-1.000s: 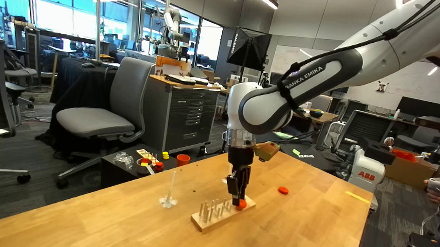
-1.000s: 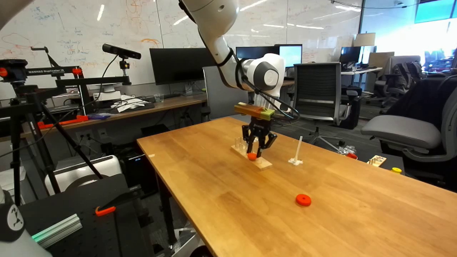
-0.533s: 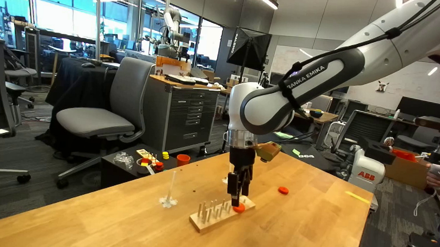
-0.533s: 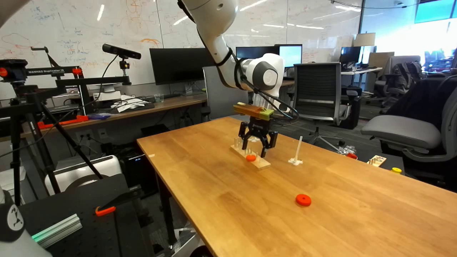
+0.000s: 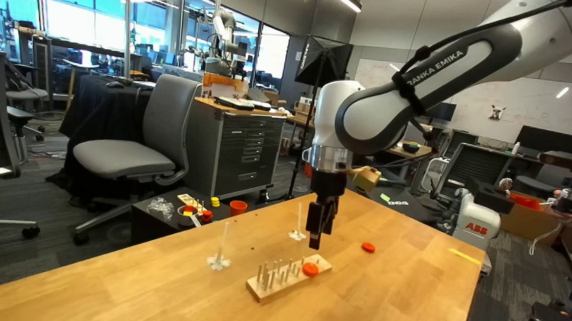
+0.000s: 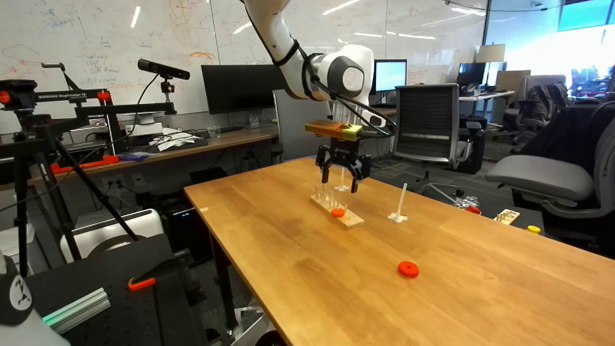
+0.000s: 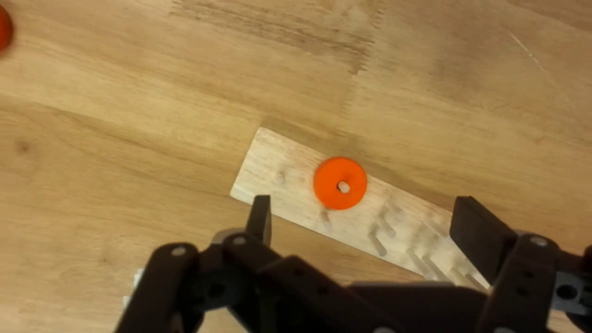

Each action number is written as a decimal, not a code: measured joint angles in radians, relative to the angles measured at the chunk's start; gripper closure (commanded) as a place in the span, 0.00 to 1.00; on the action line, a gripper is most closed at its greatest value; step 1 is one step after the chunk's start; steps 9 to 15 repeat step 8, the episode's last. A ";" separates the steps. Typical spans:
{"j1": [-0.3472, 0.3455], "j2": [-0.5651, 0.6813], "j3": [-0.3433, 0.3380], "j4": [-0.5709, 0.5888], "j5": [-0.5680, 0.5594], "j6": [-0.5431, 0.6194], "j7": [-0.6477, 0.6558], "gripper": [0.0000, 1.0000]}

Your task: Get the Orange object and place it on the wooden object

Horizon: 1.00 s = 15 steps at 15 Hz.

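The Orange object [image 7: 327,180], a small flat disc, lies on the wooden object [image 7: 259,162], with what looks like a pale peg tip showing in its central hole. Both exterior views show the disc [image 5: 310,270] flat on the pegged slab [image 6: 353,220], near one end. Above the slab and apart from it hangs my gripper [image 6: 339,185]. Its jaws stand wide apart with nothing between them. In the wrist view the gripper [image 7: 363,198] frames part of the slab, and the dark fingers [image 7: 476,236] hide its far end.
A lookalike orange-red disc [image 6: 408,269] lies apart on the wooden table [image 6: 307,278]. Two thin upright sticks taped to the table rise nearby, one stick [image 5: 222,243] by the slab's pegged end and another stick [image 5: 299,225] behind the slab. Several pegs [image 5: 273,279] stand up from the slab.
One second ago the gripper was closed around the Orange object at the slab. It then opened, leaving the disc flat there, and has since risen clear of it. The slab shifted very slightly.
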 measured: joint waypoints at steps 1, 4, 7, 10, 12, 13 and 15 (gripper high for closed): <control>0.000 -0.029 0.000 -0.027 0.000 0.013 -0.001 0.00; 0.000 -0.120 0.001 -0.110 0.000 0.048 -0.003 0.00; -0.001 -0.208 0.003 -0.183 0.009 0.045 -0.003 0.00; -0.001 -0.226 0.004 -0.200 0.010 0.045 -0.003 0.00; -0.001 -0.226 0.004 -0.200 0.010 0.045 -0.003 0.00; -0.001 -0.226 0.004 -0.200 0.010 0.045 -0.003 0.00; -0.001 -0.226 0.004 -0.200 0.010 0.045 -0.003 0.00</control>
